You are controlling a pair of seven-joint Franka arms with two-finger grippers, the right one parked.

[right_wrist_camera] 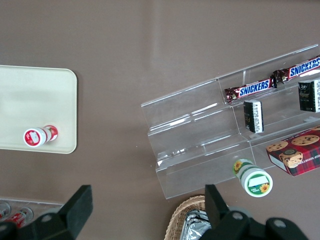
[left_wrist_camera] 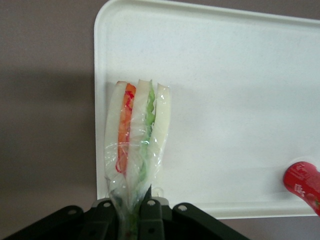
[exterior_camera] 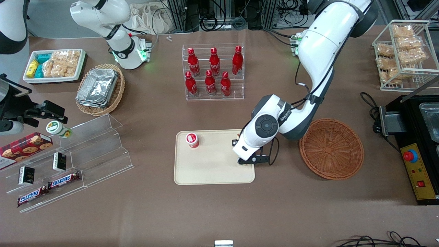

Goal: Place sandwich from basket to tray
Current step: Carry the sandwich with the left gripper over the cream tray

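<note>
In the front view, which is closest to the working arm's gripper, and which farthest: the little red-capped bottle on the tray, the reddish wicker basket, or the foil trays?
From the gripper, shut on the sandwich:
1. Red-capped bottle, on the cream tray.
2. Reddish-brown basket, toward the working arm's end; slightly farther.
3. Foil trays, toward the parked arm's end.

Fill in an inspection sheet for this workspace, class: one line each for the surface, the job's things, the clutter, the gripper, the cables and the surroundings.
Surface: brown table.
Job's things: sandwich held over the tray; the basket has nothing in it.
Clutter: small red and white cup on the tray; red bottles in a clear rack; foil trays in a tan basket; chocolate bars on a clear stand.
Gripper: left gripper above the tray edge nearest the basket, shut on the sandwich's wrapped end.
Cables: black cable beside the control box.
Surroundings: snack packets in a wire rack.
</note>
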